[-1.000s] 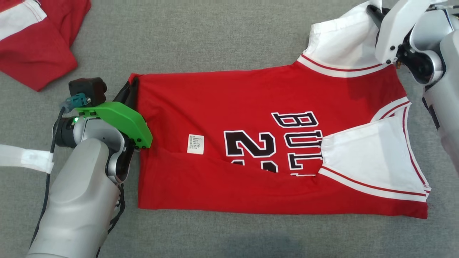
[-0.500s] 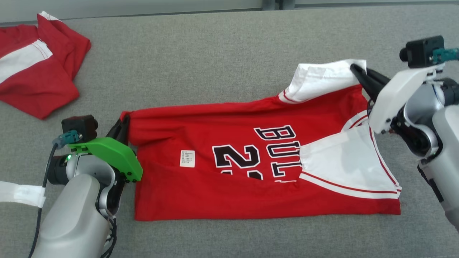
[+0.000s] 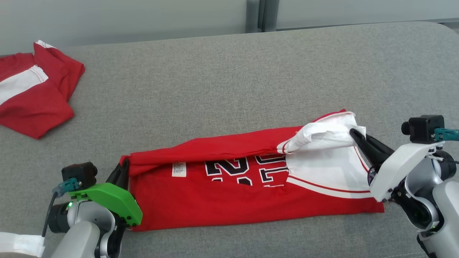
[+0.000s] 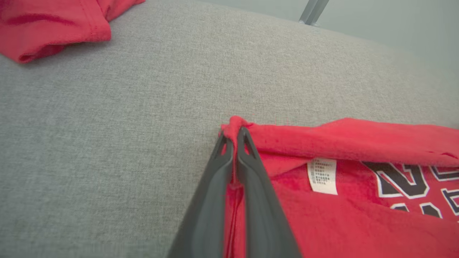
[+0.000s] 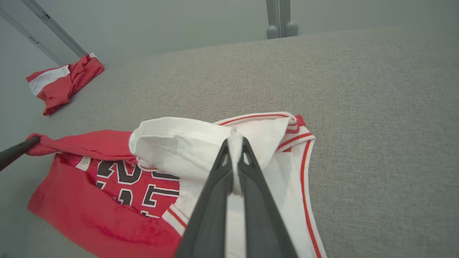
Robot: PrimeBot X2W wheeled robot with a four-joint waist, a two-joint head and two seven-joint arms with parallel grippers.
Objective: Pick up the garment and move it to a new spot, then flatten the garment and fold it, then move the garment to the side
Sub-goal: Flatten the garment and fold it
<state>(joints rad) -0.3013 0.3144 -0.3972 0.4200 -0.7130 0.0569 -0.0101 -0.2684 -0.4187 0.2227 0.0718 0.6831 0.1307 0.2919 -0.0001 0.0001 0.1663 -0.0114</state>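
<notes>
**foldfan:** so where's the jersey (image 3: 229, 204) sitting right now?

**rigwatcher:** stretched out between the two grippers on the grey woven surface (image 3: 215, 89); the left gripper (image 4: 233, 136) has its two long dark fingers pressed together on the red hem corner, and the cloth bunches into a little nub right at the tips; the right gripper (image 5: 235, 143) pinches a fold of the white panel the same way, with a strip of white showing between the closed fingers

**foldfan:** flat or lifted?

**rigwatcher:** the near half lies flat; the far edge is raised and rolled over, a soft red ridge running from one gripper to the other and partly covering the black, white-outlined lettering (image 3: 247, 170); a small white rectangular label (image 4: 322, 175) sits just beside the left fingertips, on the side toward the right gripper, tucked under that ridge; by the right gripper the fabric is white with thin red piping along curved edges, puffed and creased; up close the red knit looks a bit fuzzy

**foldfan:** anything else around?

**rigwatcher:** a second red and white garment (image 3: 32, 96), crumpled, well apart beyond the left gripper
</notes>
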